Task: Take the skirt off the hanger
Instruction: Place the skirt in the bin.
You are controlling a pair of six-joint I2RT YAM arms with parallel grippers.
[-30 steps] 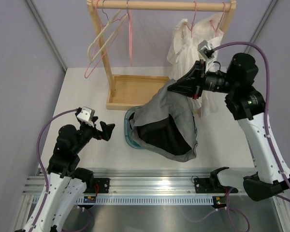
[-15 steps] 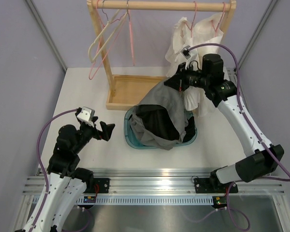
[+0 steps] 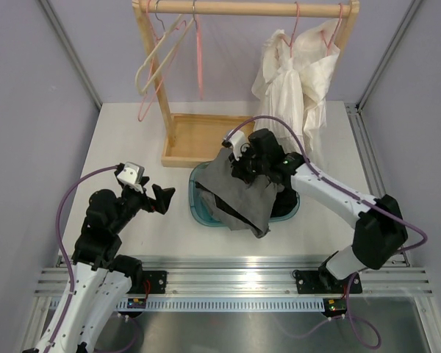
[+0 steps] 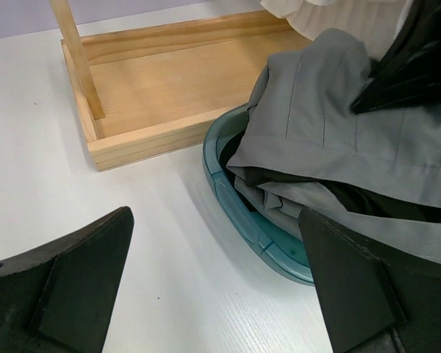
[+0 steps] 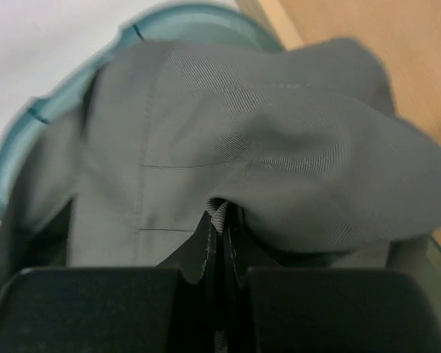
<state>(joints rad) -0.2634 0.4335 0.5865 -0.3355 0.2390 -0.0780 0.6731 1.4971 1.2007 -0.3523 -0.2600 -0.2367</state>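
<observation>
Fingers (image 5: 95, 301) of right gripper (image 3: 244, 163) pressed together, pinching fold of skirt (image 3: 239, 195). Left gripper (image 3: 162, 198) fingers spread wide, holding nothing. Skirt off hanger: mid-grey, stitched pleats, crumpled across teal tub (image 3: 198, 209), hem spilling over 6 o'clock rim. Right gripper low over tub's 12 o'clock side. Wooden tray (image 3: 198, 140) at tub's 11 o'clock. White garment (image 3: 298, 73) on rail (image 3: 242, 9) at 1 o'clock. Bare hangers (image 3: 158, 62) at 11. Left gripper at tub's 9 o'clock, apart. Second ago skirt hung ballooned, higher, at 2 o'clock beside white garment. Left arm unchanged.
</observation>
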